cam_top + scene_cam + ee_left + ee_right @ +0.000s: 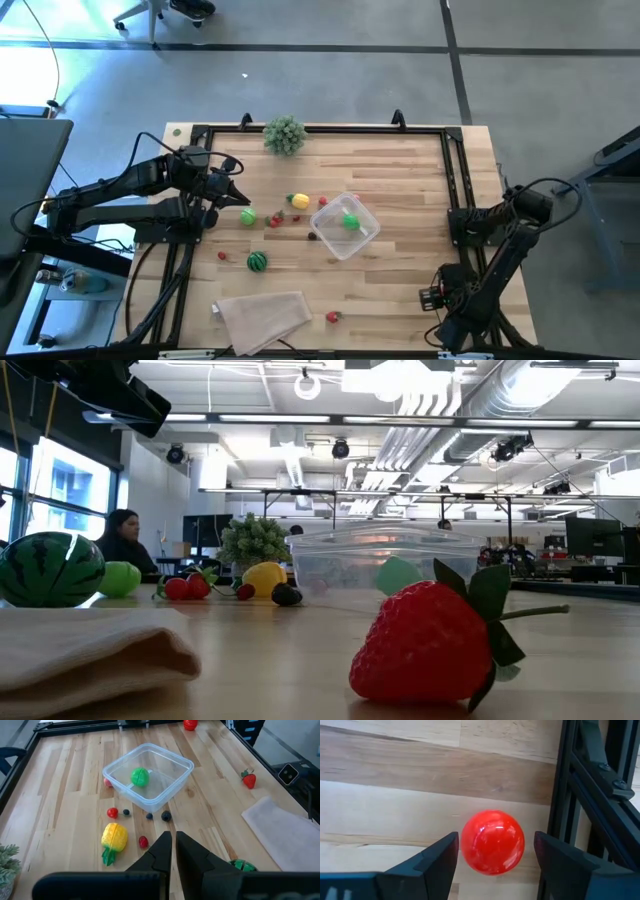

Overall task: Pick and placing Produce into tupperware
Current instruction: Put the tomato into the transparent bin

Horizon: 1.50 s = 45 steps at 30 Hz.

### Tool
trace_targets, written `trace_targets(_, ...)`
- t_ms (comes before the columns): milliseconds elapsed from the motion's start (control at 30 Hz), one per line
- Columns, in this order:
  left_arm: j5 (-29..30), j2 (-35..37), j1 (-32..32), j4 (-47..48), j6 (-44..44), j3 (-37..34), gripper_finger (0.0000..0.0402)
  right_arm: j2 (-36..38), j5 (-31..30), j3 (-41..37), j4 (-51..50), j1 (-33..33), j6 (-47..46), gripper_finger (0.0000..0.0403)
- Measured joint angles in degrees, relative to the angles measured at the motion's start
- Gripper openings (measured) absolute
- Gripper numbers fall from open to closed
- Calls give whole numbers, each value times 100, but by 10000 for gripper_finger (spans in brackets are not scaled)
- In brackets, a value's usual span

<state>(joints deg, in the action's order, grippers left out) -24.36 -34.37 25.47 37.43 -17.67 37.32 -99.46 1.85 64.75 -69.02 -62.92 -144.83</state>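
The clear tupperware sits mid-table with one green piece inside. Loose produce rests on the wood to its left: a yellow fruit, small red and dark berries, a green piece, the striped watermelon ball and a strawberry. My left gripper hovers shut over the produce left of the tupperware. My right gripper is open by the table's right edge, its fingers on either side of a red ball without touching it.
A folded beige cloth lies at the near edge and a bushy plant at the far edge. A black metal frame runs close beside the red ball. Beyond the table a person sits.
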Motion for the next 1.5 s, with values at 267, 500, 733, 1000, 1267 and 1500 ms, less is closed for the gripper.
trace_targets(267,0,-2,1,0,2,0,17,-10,23,0,66,9,195,252)
trace_targets(500,-1,-2,0,0,2,0,17,-50,170,0,219,118,1170,252)
trace_targets(733,-1,-1,1,0,1,0,17,-48,269,0,142,118,1986,252)
trace_targets(1000,-1,-1,0,0,1,0,17,-39,281,0,110,120,2636,252)
trace_targets(1267,0,-1,2,0,1,0,17,-31,141,0,160,46,2409,252)
trace_targets(1500,-1,-1,0,0,1,0,17,-113,98,0,217,24,2335,252)
